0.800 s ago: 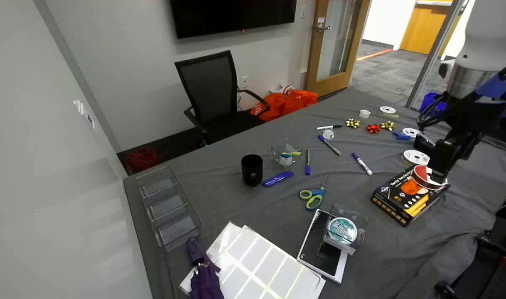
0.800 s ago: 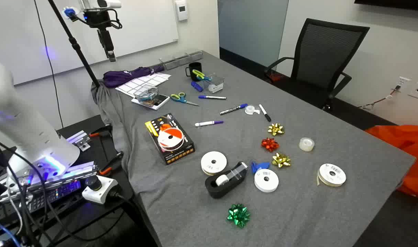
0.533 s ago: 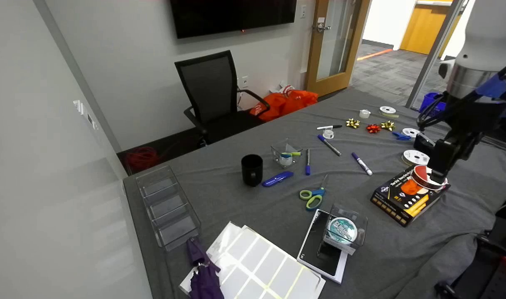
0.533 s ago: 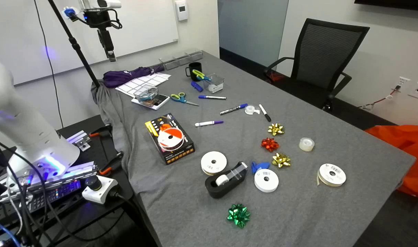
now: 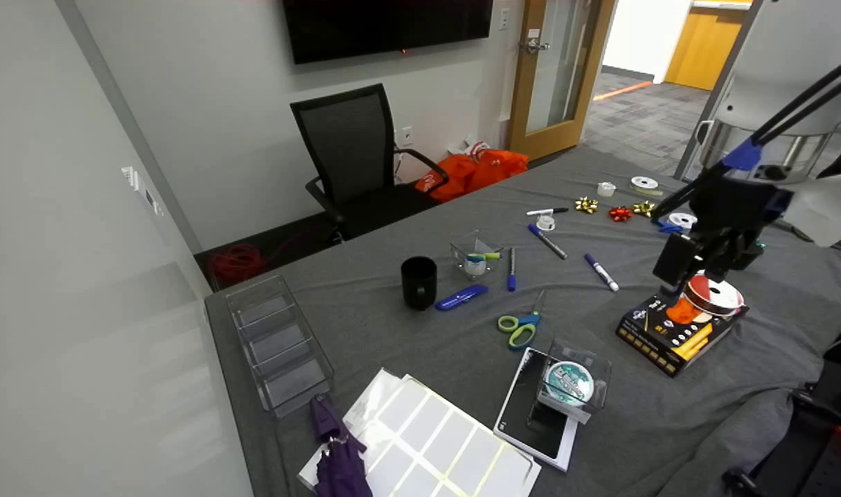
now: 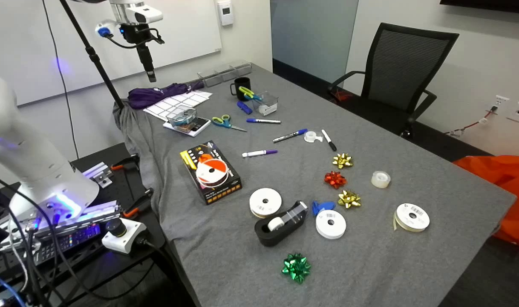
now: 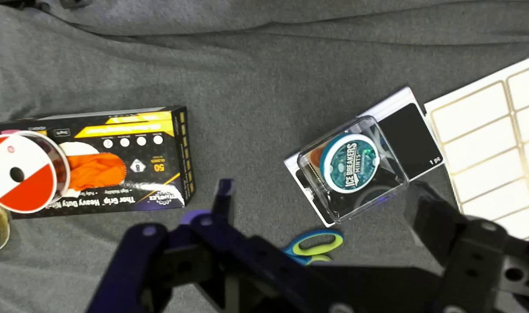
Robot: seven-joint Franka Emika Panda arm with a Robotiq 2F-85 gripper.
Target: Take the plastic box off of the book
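Find the jaws nearest of all in the wrist view, parted wide; in an exterior view, see them hanging well above the desk (image 6: 293, 170). Below, in the wrist view, find the plastic box (image 7: 390, 167) at about 1 o'clock from the middle of their gap, with a mint tub (image 7: 351, 163) inside. Note it resting on the book (image 7: 412, 139), toward the cover's 8 o'clock end, and see bare cover toward 2. Find the sheet (image 7: 486, 148) just beside the book at 3 o'clock, and the scissors (image 7: 314, 251) near the book at 7, partly hidden. Well apart at 9, see the carton (image 7: 132, 161) with a spool (image 7: 32, 161) lying on top.

In an exterior view, find the tray (image 5: 282, 348) at 8 o'clock from the mug (image 5: 419, 283), a blue tool (image 5: 462, 297) just beside the mug between 3 and 4, a marker (image 5: 511, 269) farther off at 3, and a red bow (image 5: 621, 214) well apart between 2 and 3. Past the desk, see the chair (image 5: 351, 145) at 11 o'clock from the mug and, farthest, the screen (image 5: 393, 27) at 12.
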